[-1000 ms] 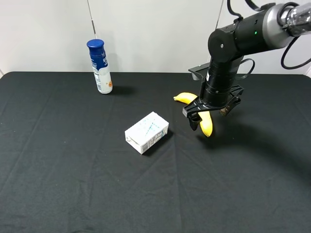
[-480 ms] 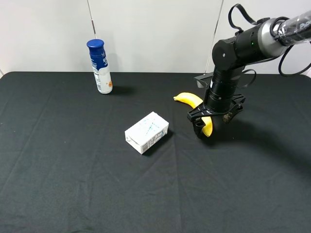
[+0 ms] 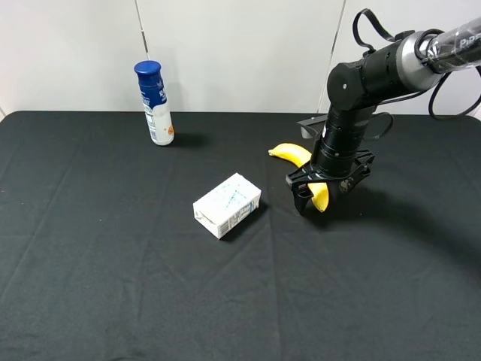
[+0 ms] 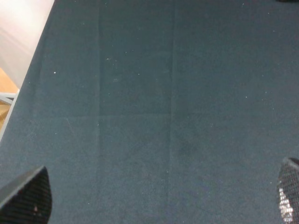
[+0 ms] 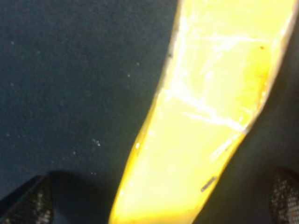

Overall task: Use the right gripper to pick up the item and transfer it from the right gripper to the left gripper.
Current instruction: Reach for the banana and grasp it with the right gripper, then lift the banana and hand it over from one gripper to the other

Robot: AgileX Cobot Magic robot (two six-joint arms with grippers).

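The yellow banana (image 3: 298,154) lies on the black table cloth right of centre. My right gripper (image 3: 322,192) is low over its near half, fingers open and straddling it. In the right wrist view the banana (image 5: 210,116) lies between the two fingertips (image 5: 28,205), which stand wide apart and are not closed on it. My left gripper (image 4: 158,196) is open and empty over bare cloth. It is out of the exterior high view.
A white carton (image 3: 227,204) lies left of the banana, near the table's middle. A blue-capped bottle (image 3: 155,103) stands at the back left. The table's left edge (image 4: 28,84) shows in the left wrist view.
My right gripper has come down from above the banana to straddle it close to the cloth. The banana, carton and bottle have not moved.
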